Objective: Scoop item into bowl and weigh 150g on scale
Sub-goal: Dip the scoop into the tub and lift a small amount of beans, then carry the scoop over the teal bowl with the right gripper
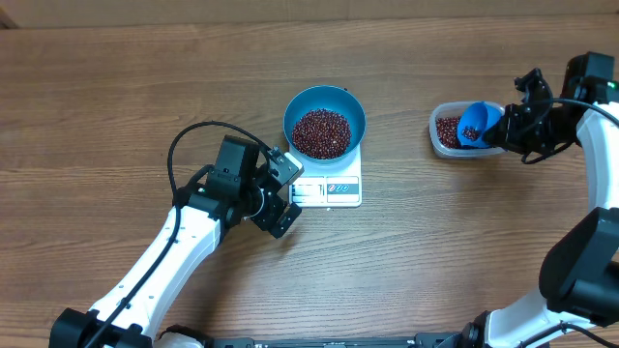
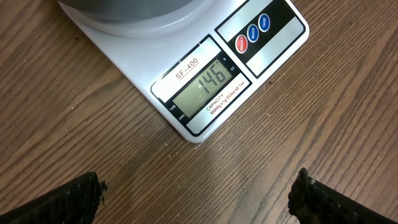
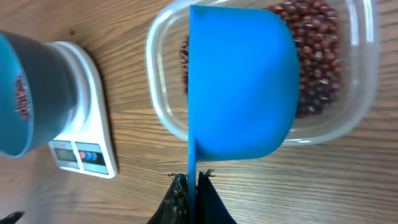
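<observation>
The blue bowl (image 1: 324, 96) is sitting on the white scale (image 1: 334, 190) at the middle of the table (image 1: 116, 87), holding a heap of red-brown beans (image 1: 321, 133), and the display (image 2: 208, 84) is reading 146. The left fingers (image 2: 68, 202) are standing wide apart, gripping nothing, hovering just in front of the scale. The right fingers (image 3: 177, 199) are pinching shut on the handle of the blue scoop (image 3: 239, 81), which is hanging over the clear tub (image 3: 165, 112) of more beans and has some beans inside.
</observation>
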Robot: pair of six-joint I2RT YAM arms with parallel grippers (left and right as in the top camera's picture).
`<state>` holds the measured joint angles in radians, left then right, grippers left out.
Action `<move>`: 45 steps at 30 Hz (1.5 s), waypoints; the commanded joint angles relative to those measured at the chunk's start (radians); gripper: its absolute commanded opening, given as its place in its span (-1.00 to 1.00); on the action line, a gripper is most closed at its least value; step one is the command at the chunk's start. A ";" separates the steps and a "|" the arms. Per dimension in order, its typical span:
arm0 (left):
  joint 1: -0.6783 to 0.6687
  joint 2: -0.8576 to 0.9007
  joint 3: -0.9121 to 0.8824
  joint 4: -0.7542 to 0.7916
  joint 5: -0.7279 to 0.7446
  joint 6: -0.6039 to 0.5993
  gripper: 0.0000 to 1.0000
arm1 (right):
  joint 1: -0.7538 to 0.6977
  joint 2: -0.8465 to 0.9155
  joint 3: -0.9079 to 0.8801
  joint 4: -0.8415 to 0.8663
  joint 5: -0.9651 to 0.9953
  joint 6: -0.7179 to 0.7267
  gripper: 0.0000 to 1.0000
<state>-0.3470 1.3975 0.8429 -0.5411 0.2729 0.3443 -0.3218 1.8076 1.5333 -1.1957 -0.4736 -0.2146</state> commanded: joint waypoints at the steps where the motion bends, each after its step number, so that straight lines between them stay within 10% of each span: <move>1: -0.006 0.005 -0.005 0.003 0.008 0.008 0.99 | 0.003 -0.034 0.034 0.003 -0.072 -0.026 -0.93; 22: -0.006 0.005 -0.005 0.003 0.008 0.008 0.99 | 0.334 -0.117 0.177 -0.045 -0.048 0.045 -0.93; 45: -0.007 0.005 -0.005 0.003 0.008 0.008 0.99 | 0.751 -0.117 0.177 0.117 0.435 0.115 -0.93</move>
<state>-0.3470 1.3975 0.8429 -0.5407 0.2729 0.3443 0.4042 1.7119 1.6817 -1.0901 -0.1318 -0.1051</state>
